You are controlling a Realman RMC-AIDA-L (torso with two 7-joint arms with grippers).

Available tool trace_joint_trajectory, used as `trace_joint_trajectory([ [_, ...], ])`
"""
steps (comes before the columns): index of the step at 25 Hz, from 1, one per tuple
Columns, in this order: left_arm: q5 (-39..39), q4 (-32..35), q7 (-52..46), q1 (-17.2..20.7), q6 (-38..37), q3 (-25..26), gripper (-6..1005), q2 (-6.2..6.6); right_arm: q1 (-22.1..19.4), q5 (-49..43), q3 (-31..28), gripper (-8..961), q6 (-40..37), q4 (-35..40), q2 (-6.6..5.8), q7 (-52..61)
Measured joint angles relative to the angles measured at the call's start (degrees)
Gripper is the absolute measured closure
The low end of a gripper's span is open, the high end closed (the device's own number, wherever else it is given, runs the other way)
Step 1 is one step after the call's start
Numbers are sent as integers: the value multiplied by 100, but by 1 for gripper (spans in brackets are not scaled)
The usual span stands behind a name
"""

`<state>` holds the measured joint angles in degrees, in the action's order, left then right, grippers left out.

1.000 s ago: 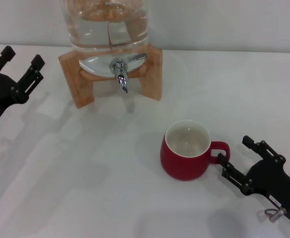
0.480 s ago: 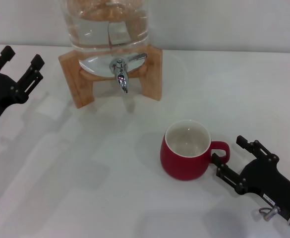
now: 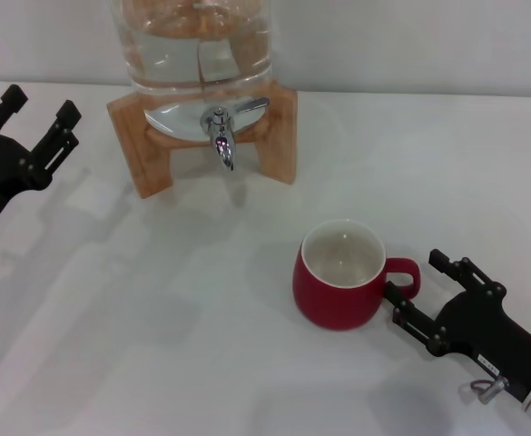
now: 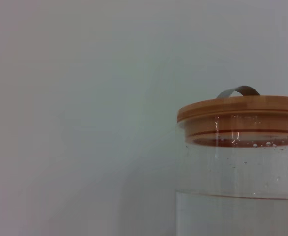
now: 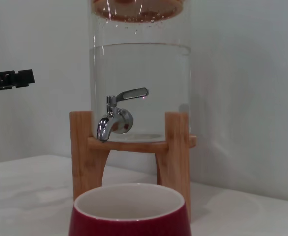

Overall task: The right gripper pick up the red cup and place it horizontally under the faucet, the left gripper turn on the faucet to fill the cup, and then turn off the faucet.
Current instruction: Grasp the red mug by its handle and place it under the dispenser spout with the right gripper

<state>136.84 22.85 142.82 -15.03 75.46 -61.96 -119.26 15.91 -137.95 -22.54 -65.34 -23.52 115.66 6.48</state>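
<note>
The cup (image 3: 340, 286) stands upright and ungrasped at 5 o'clock from the faucet (image 3: 221, 133). The right gripper (image 3: 419, 286), spread, brackets its handle. Left gripper (image 3: 36, 113) waits spread at 9 o'clock. Lifting, filling, shutting off remain.

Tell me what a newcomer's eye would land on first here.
The red cup stands upright on the white table, with the right gripper open at its handle. Behind it, the chrome faucet juts from a glass water dispenser on a wooden stand; the left gripper is open at the table's left edge.
</note>
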Motion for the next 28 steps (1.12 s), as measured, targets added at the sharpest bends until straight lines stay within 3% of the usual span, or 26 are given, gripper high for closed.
trace_joint_trajectory([
  [28,0,0,0,-30,-5,0,237,-9,120,175,-189,186,312,-15,10,2],
])
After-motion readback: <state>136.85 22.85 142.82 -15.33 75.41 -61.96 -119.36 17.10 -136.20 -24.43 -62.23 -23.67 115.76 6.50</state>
